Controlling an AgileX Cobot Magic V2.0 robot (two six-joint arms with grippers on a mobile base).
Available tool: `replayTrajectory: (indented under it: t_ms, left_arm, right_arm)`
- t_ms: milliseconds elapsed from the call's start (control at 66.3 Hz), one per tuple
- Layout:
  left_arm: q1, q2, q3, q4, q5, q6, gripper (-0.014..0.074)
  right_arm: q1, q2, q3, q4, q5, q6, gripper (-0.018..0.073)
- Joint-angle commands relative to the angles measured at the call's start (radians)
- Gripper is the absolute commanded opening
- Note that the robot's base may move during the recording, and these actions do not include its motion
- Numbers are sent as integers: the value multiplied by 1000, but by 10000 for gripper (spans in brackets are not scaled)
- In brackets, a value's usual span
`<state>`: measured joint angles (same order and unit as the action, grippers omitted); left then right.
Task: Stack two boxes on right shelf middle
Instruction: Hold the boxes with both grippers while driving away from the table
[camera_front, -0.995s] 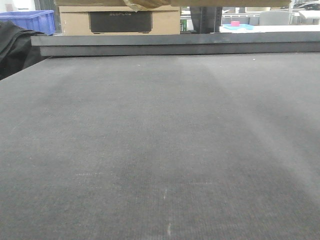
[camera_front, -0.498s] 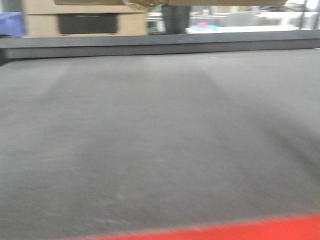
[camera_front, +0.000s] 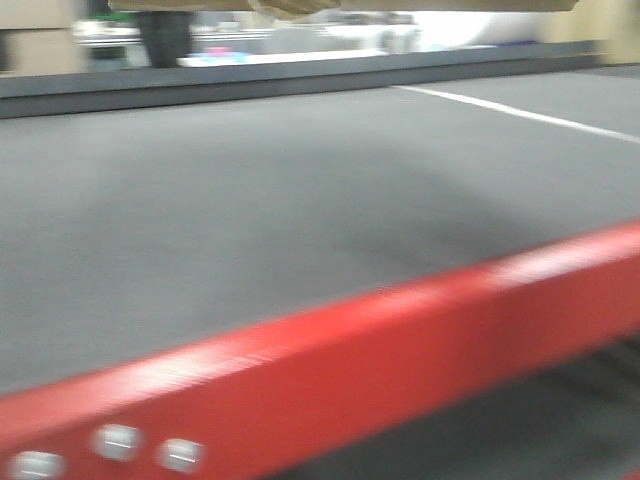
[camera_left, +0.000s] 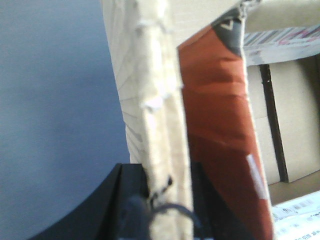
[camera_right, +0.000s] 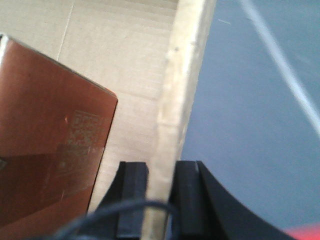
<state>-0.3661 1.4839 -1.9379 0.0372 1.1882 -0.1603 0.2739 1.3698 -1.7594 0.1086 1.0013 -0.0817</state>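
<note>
The cardboard box (camera_left: 155, 75) hung above the dark table (camera_front: 250, 230). One wall stood pinched inside the left end effector (camera_left: 167, 175), another inside the right end effector (camera_right: 160, 175), both narrowed onto cardboard.

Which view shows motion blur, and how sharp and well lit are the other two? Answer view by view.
Front view: streaked sideways throughout, red rail smeared, far background bleached. Left wrist view: cardboard box too close, soft. Right wrist view: box rim mildly soft, evenly lit.
</note>
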Motion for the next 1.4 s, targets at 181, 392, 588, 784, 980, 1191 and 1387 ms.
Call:
replayTrajectory:
  t_ms: [181,392,588,784,980,1191,1387]
  left_arm:
    - [1,-17,-14,-31,-34,-1,-111]
    - [1,-17,-14,-31,-34,-1,-111]
    - [1,-17,-14,-31,-34,-1,-111]
    - [1,-17,-14,-31,-34,-1,-111]
    - [1,-17,-14,-31,-34,-1,-111]
    - [1,-17,-14,-31,-34,-1,-111]
    - [1,-17,-14,-31,-34,-1,-111]
  right_arm:
    - [-3,-14,-10,-25,-70,-12,-154]
    - [-3,-14,-10,-25,-70,-12,-154]
    - [-3,-14,-10,-25,-70,-12,-154]
    - [-3,-14,-10,-25,-70,-12,-154]
    - [-3,-14,-10,-25,-70,-12,-154]
    - [-3,-14,-10,-25,-70,-12,-154]
    - [-3,-14,-10,-25,-70,-12,-154]
